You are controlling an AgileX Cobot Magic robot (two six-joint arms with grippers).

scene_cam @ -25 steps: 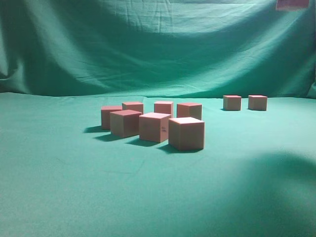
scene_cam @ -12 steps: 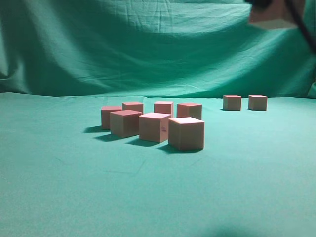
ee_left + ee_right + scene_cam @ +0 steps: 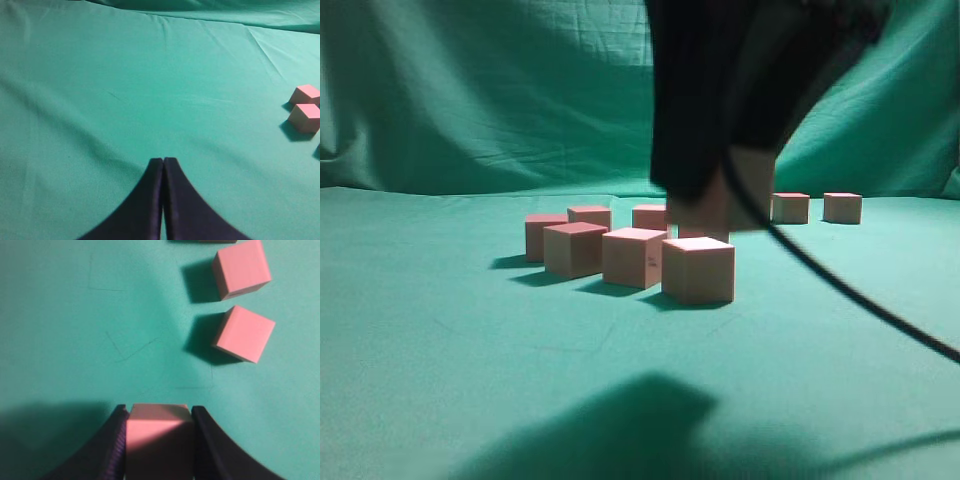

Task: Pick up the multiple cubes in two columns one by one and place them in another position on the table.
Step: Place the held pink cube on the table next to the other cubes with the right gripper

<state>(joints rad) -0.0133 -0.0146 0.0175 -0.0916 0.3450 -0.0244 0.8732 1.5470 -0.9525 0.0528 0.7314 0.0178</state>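
Several pink-tan cubes stand in two columns on the green table (image 3: 440,330); the nearest cube (image 3: 698,270) is at the front of the group. My right gripper (image 3: 718,215) hangs above the table, nearer the camera than that cube, shut on a held cube (image 3: 705,212). The right wrist view shows the held cube (image 3: 159,432) clamped between both fingers of the right gripper (image 3: 159,410), above bare cloth, with two cubes (image 3: 244,333) ahead to the right. The left gripper (image 3: 163,160) is shut and empty over bare cloth, with two cubes (image 3: 305,117) at the right edge of its view.
Two separate cubes (image 3: 790,207) sit side by side at the back right. A black cable (image 3: 840,290) trails from the right arm down to the right. A large shadow lies on the front cloth. The green backdrop (image 3: 470,100) rises behind the table.
The right gripper with its cube came down from the upper right corner to the middle, above and in front of the front cube. Its shadow now covers the front cloth.
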